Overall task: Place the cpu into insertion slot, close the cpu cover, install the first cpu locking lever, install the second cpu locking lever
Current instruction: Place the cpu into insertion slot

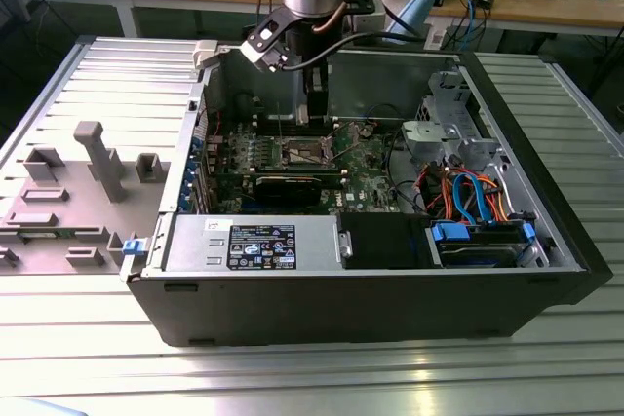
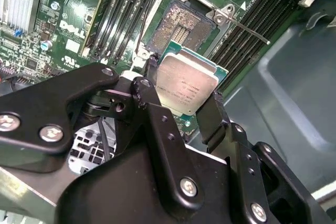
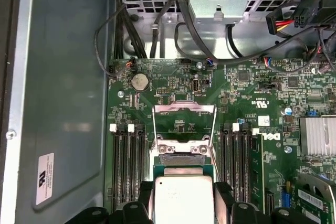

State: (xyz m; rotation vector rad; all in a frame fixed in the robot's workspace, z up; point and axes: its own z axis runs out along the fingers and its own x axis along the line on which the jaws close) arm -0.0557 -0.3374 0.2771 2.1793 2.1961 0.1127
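My gripper (image 2: 182,98) is shut on the cpu (image 2: 186,84), a flat square chip with a dull grey metal top, held by two opposite edges between black fingers (image 2: 151,103). It hangs above the motherboard, just short of the insertion slot (image 2: 177,26), whose dark pin field lies bare inside its silver rim. In the first wrist view the cpu (image 3: 181,199) sits between the fingertips, with the cpu cover (image 3: 184,109) swung open beyond it. A thin locking lever (image 2: 253,31) stands out from the socket's side. The exterior view has the gripper (image 1: 312,112) reaching down inside the open computer case.
Black memory slots (image 3: 127,163) flank the socket on both sides. A finned heat sink (image 3: 317,136) sits nearby. Cables (image 1: 466,192) and a metal drive cage (image 1: 450,119) fill the exterior view's right of the case (image 1: 292,314). Grey fixtures (image 1: 97,158) stand on the table outside it.
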